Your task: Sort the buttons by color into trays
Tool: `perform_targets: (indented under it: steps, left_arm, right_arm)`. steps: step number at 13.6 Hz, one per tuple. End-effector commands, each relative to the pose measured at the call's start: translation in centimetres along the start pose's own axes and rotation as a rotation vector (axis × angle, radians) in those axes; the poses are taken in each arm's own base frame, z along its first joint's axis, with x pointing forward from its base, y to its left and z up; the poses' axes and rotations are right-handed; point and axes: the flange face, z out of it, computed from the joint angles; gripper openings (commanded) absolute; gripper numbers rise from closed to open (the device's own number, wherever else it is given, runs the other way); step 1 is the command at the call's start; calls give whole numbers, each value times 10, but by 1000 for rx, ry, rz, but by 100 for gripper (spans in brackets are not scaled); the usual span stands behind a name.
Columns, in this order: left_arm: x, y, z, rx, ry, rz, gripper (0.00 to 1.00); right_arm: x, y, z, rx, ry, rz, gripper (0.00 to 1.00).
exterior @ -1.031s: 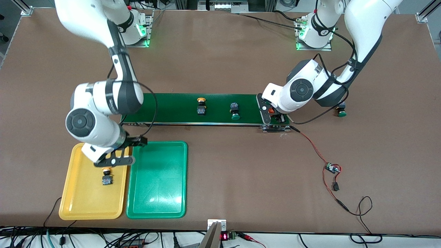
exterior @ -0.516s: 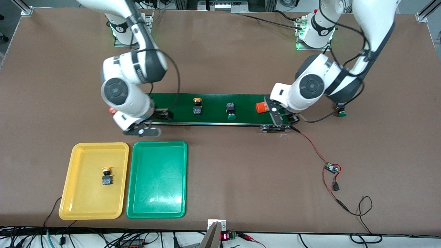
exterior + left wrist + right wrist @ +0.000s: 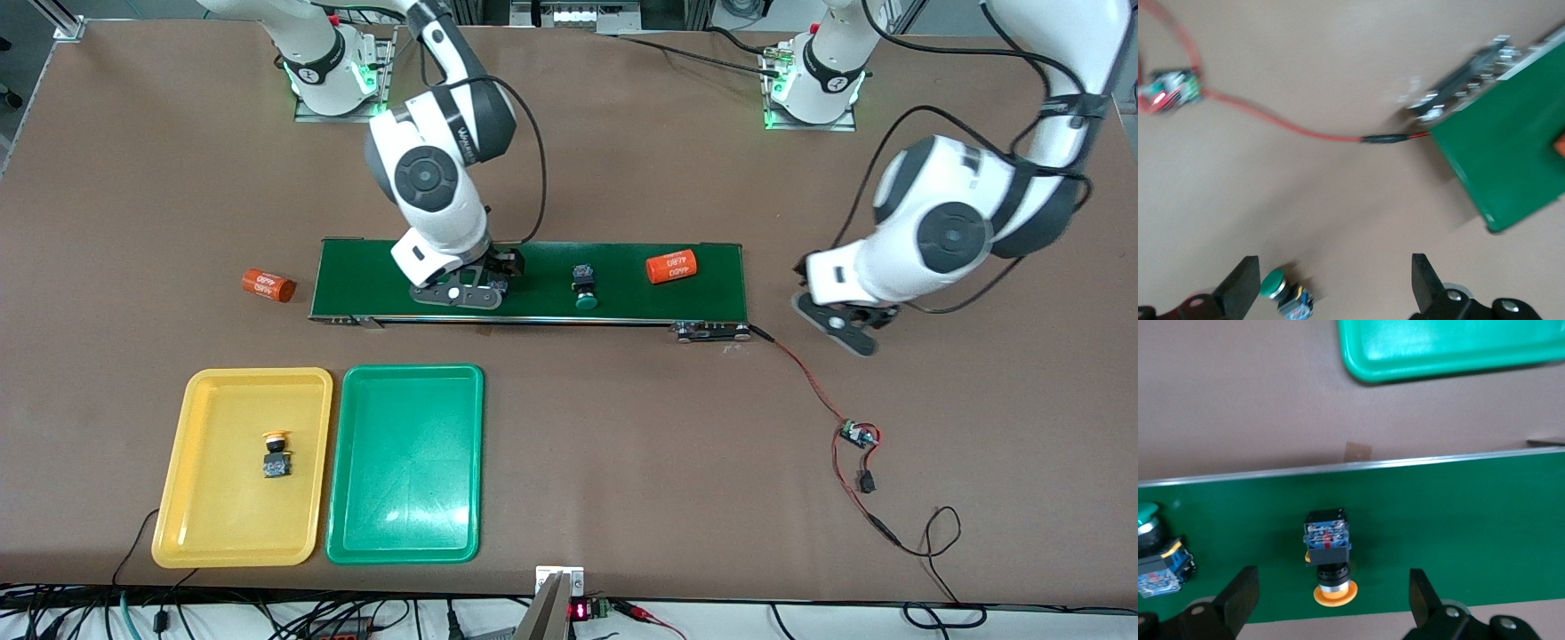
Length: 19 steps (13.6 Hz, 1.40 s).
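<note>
Over belt (image 3: pixel 533 280), right tool (image 3: pixel 1331 600) agape.

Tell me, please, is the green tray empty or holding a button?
Empty: the green tray shows only bare plastic; no button lies in it.

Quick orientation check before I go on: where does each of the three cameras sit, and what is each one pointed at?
Front view: high across the table, facing both arm bases; shows the conveyor belt, yellow tray, green tray and both arms.
Left wrist view: on the left arm, looking down past the open left gripper at a green-capped button on the table.
Right wrist view: on the right arm, looking down past the open right gripper at a yellow-capped button on the belt.
Shared: the belt appears in all three.
</note>
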Motion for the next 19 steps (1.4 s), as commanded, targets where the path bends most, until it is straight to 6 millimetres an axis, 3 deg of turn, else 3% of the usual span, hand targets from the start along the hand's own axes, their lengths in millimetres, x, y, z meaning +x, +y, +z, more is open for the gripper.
perform_targets:
  steps: [1,3,5,8,9,11,12,13,15,16,18,19]
  left_arm:
    - [-18,-29,-6,-4,-33,-161,100]
    - [-32,-64,-5,-42,-72,-220,100]
    - [-40,-115,1,-117,-99,-286,100]
    - [-56,-140,9,-81,-181,-372,100]
    - [-62,-144,19,-77,-192,-442,100]
    - [-72,-142,49,-67,-186,-524,100]
    - [-75,-137,62,-60,-168,-541,100]
    - [-84,-140,77,-62,-144,-556,100]
    - [-92,-128,108,-69,-116,-557,100]
    - [-100,-125,124,-70,-78,-567,100]
    - [-114,-117,155,-43,-20,-563,100]
    - [-116,-112,162,-25,-14,-574,100]
  right_arm:
    - [-1,-2,26,-30,-8,13,100]
    - [2,-1,41,-43,-10,18,100]
    - [2,-2,57,-65,-18,17,100]
    - [4,-1,71,-74,-22,23,100]
    - [4,0,75,-80,-25,24,94]
    - [4,1,80,-88,-29,24,63]
    - [4,1,77,-86,-34,32,36]
    - [7,4,72,-82,-35,45,26]
    - [9,6,62,-75,-34,50,14]
    - [11,6,55,-67,-27,52,13]
    - [32,16,31,-48,17,76,12]
    - [46,28,17,-44,39,111,12]
